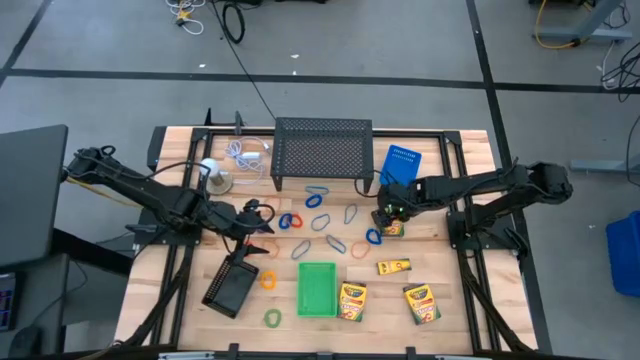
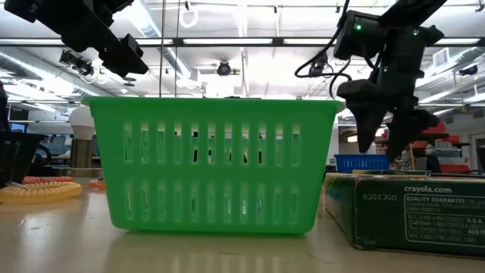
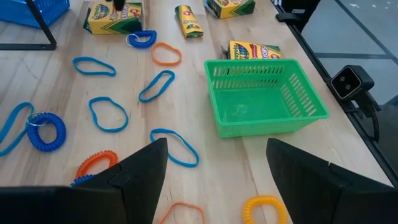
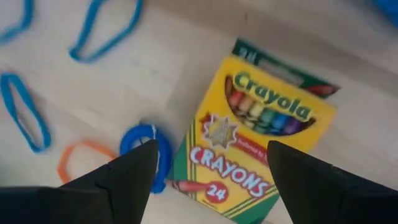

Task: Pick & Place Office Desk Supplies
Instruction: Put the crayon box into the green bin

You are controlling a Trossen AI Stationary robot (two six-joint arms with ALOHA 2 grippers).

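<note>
A crayon box is seen lying flat on the table beneath the wide-open right gripper, with a blue coil touching it at about eight o'clock. The coil could be pinched along with the box, probably, if the fingers are lowered there. The left gripper is held open, clear of the green basket.

likely a robotics lab: taped concrete floor, loose cables, ceiling strip lights.

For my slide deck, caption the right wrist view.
Open right pincer poised above a crayon box, beside a blue coil loop.
</note>
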